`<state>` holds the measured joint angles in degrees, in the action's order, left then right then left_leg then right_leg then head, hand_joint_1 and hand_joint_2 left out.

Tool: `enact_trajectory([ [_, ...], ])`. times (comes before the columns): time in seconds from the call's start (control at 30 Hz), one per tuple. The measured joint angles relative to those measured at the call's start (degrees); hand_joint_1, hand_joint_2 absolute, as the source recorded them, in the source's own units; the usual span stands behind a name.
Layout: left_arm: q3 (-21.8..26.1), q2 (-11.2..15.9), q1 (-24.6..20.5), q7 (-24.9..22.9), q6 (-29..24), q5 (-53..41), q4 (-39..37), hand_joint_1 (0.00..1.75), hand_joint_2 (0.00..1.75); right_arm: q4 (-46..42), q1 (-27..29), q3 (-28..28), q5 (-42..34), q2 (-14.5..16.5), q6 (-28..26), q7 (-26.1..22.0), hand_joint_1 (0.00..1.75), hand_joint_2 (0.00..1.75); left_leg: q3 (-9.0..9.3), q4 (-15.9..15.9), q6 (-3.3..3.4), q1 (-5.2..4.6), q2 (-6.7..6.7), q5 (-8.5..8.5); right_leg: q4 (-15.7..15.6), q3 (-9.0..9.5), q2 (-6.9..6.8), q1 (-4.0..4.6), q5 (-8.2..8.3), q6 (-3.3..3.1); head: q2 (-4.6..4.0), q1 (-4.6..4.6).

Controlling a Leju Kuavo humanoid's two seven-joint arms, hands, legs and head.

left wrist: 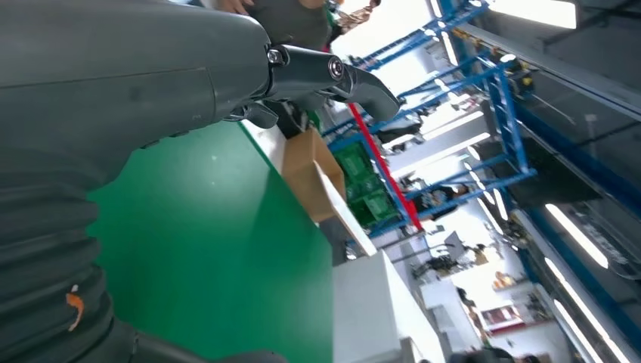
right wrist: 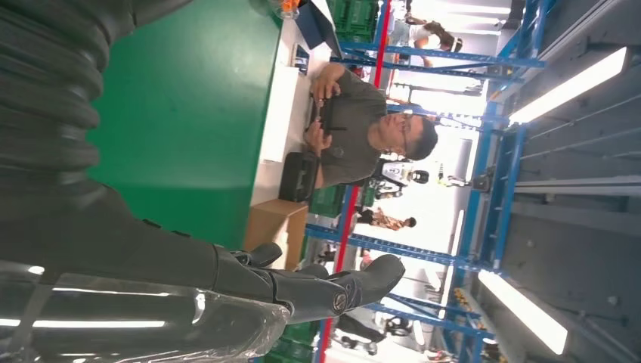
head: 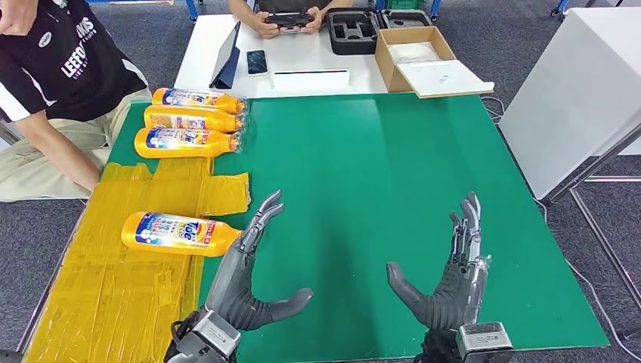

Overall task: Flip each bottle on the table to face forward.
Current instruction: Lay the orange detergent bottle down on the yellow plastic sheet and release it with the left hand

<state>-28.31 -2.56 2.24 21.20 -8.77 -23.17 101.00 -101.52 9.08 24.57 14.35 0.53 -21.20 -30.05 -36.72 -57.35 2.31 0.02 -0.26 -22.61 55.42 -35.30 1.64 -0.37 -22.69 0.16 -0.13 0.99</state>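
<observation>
1. The nearest Tide bottle (head: 180,233) lies on its side on the yellow taped patch (head: 113,287), cap end pointing toward the left hand (head: 249,283). If the fingers come in too shallow, they would likely nudge the round body and roll it away across the slick tape.
2. The left hand hovers high above the table, fingers apart and thumb spread, holding nothing.
3. Three more orange bottles (head: 193,121) lie in a row at the far left of the green table (head: 393,166), close to a seated person's arm (head: 57,151); a long reach there risks crowding it.
4. The right hand (head: 446,276) hovers spread and empty, well apart from any bottle.
5. Label print is clear enough to tell that each bottle has a labelled face pointing up.
</observation>
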Motion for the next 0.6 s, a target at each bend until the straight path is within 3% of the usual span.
enact_trajectory([
  [0.6, 4.5, -3.6, 0.4, 0.1, -4.2, 2.4, -1.7, 0.00, 1.75, -0.7, -0.6, 2.7, 4.5, -0.3, 2.3, 2.8, 0.00, 1.75, 0.00, 0.0, 0.01, 0.00, -0.01, 0.01, 0.0, 0.00, -0.01, 0.00, 0.00, 0.00, 0.00, 0.00],
])
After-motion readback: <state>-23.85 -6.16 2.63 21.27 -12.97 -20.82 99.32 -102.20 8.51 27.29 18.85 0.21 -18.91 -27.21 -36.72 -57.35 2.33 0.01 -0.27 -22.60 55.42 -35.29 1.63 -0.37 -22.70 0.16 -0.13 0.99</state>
